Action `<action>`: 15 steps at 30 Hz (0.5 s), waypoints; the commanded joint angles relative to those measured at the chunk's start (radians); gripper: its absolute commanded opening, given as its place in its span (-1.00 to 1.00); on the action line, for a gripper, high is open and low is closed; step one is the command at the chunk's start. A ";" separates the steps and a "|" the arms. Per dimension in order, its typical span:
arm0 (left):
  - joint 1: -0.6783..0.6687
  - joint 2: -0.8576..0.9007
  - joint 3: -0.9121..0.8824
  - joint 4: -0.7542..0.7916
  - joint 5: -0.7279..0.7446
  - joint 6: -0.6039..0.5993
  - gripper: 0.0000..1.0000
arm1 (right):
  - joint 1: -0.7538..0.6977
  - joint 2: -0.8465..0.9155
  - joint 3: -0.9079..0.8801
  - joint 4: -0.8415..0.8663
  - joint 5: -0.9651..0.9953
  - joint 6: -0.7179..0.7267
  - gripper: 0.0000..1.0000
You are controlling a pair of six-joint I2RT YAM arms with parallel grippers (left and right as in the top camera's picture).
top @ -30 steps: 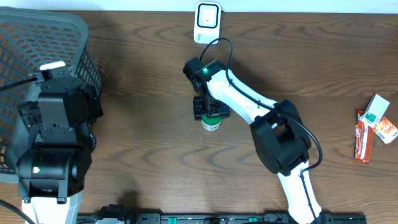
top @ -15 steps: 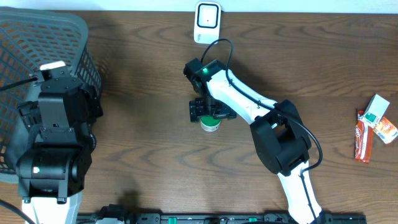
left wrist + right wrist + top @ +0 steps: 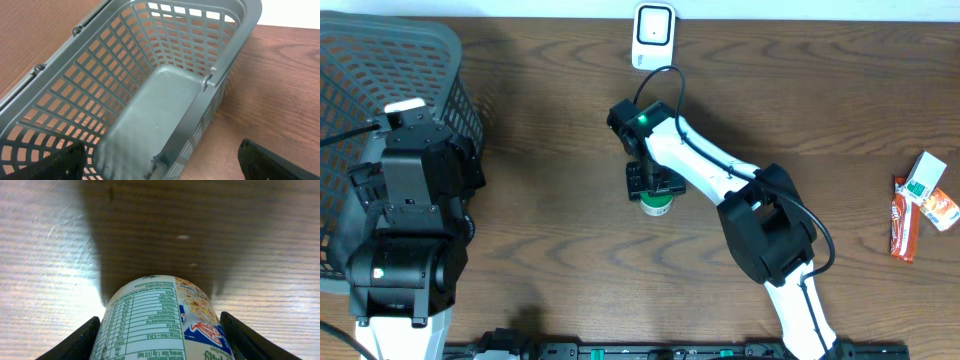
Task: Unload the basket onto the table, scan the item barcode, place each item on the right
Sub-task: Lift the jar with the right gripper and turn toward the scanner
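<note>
right gripper pinches a white printed round cup
left gripper spread wide, empty, facing a grey plastic mesh basket

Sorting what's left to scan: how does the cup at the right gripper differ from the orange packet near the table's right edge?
The cup is round with a green top; the orange packet is flat and long. The cup is between the fingers of the right gripper; the orange packet lies ungripped beside two other packs. Both are printed packaging.
</note>
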 commanded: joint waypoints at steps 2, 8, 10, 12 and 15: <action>0.006 -0.002 -0.005 0.000 -0.008 -0.005 0.93 | 0.016 0.027 -0.030 -0.002 -0.053 -0.002 0.31; 0.006 -0.002 -0.005 0.000 -0.008 -0.005 0.93 | 0.015 0.027 -0.030 0.002 -0.053 -0.037 0.56; 0.006 -0.002 -0.005 0.000 -0.008 -0.005 0.93 | 0.015 0.027 -0.030 -0.001 -0.052 -0.051 0.43; 0.006 -0.002 -0.005 0.000 -0.008 -0.005 0.93 | 0.015 0.027 -0.030 -0.003 -0.052 -0.051 0.22; 0.006 -0.001 -0.005 0.000 -0.008 -0.005 0.93 | 0.015 0.027 -0.031 -0.002 -0.052 -0.051 0.13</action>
